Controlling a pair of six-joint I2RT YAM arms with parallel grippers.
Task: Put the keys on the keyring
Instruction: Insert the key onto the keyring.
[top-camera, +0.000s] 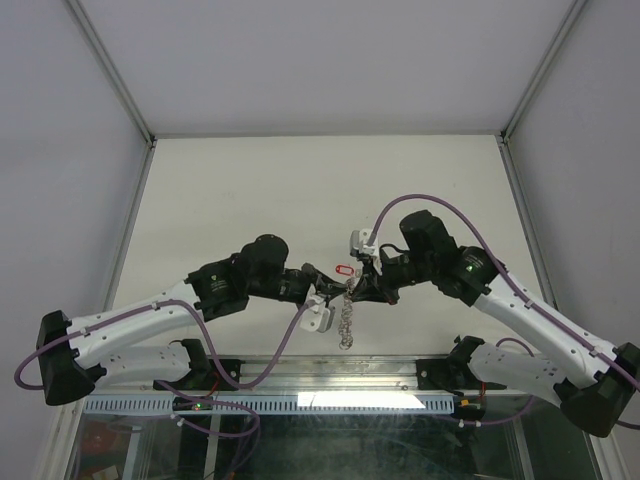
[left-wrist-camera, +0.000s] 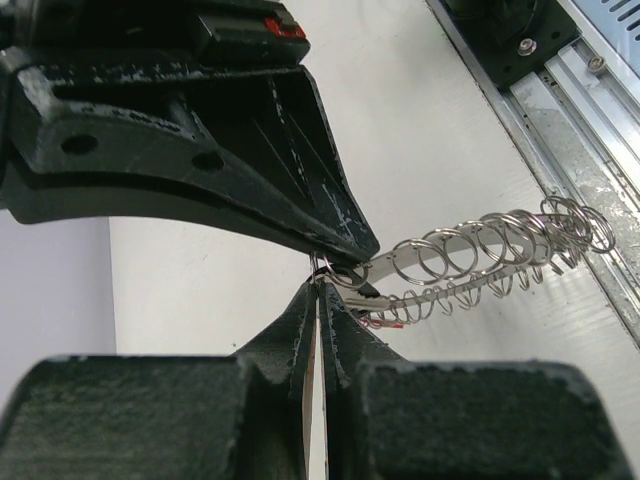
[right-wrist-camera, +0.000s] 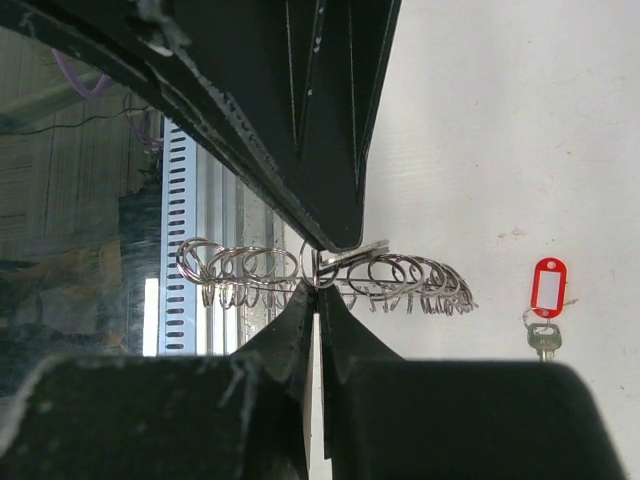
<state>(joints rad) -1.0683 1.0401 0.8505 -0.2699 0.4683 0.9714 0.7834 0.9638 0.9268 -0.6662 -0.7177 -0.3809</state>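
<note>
1. The left gripper and right gripper are both clamped on the keyring, holding it between them.
2. A red-tagged key lies unattached on the table.
3. Next, one gripper probably has to release the ring and fetch the key.

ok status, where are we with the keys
left tool, right tool both shut on keyring. red-tag key lies on table, off the ring. nothing seen blocking.
</note>
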